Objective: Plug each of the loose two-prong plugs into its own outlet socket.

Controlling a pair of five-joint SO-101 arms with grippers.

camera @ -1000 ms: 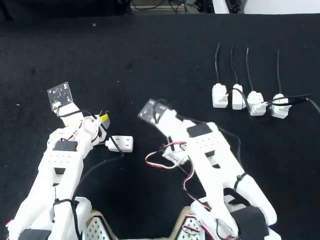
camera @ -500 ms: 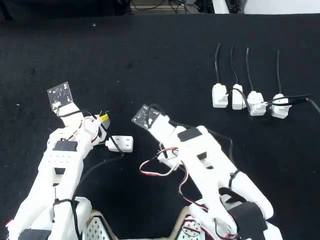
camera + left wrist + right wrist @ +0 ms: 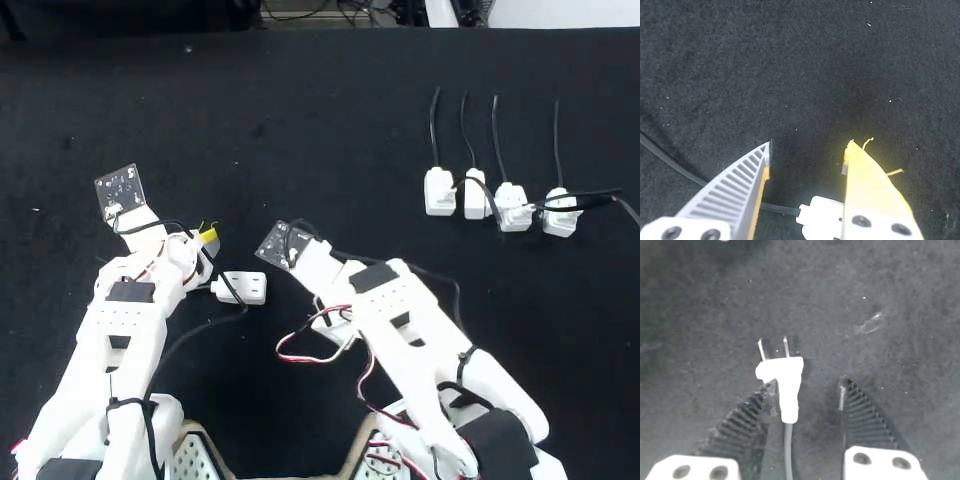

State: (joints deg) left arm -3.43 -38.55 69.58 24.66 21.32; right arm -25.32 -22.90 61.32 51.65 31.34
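Right gripper (image 3: 810,390) has its fingers spread wide, not holding anything. The loose white two-prong plug (image 3: 780,377) lies flat on the black worktop (image 3: 880,300) between them, just beside one finger. Left gripper (image 3: 808,146) is released too, with the outlet socket (image 3: 819,220) next to its yellow finger (image 3: 867,185). Row of four plugged sockets (image 3: 512,207) sits well apart from that outlet socket.

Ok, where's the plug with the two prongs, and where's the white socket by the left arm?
Plug (image 3: 780,374): right wrist view, on its white body.
Socket (image 3: 245,288): high view, middle of its top face.
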